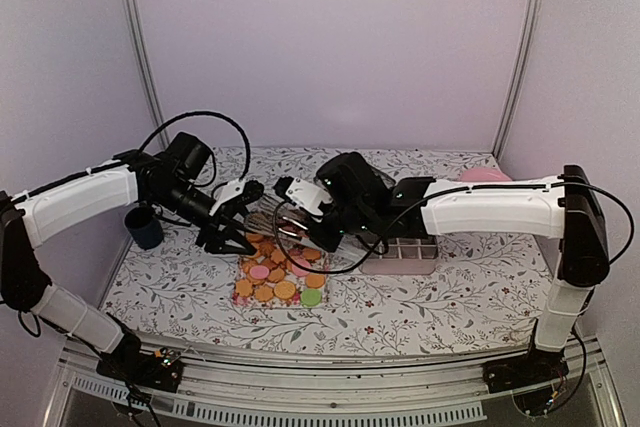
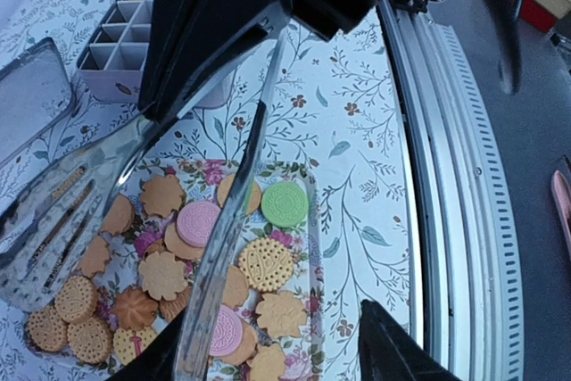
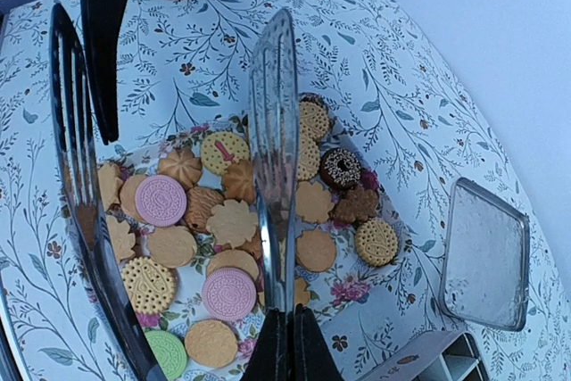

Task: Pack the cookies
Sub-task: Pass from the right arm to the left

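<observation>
The right gripper [image 3: 284,345] pinched the tongs [image 3: 272,131] by one arm above the cookies [image 3: 232,220], heaped on a floral tray [image 2: 312,186] at six o'clock. The left gripper [image 1: 228,237], at nine o'clock, straddled the tongs with jaws spread, likely to squeeze them.

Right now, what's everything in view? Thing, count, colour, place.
cookies: many, mostly golden, two pink, one green, some brown; on tray
tray: one, floral; table centre
tongs: one, silver; over cookies
grid box: one, pinkish; right of tray
tin: one, silver; beside tray
cup: one, dark blue; left edge
plate: one, pink; back right
table: one, floral cloth
left hand: open, one tong arm between its fingers
right hand: shut on tongs
</observation>
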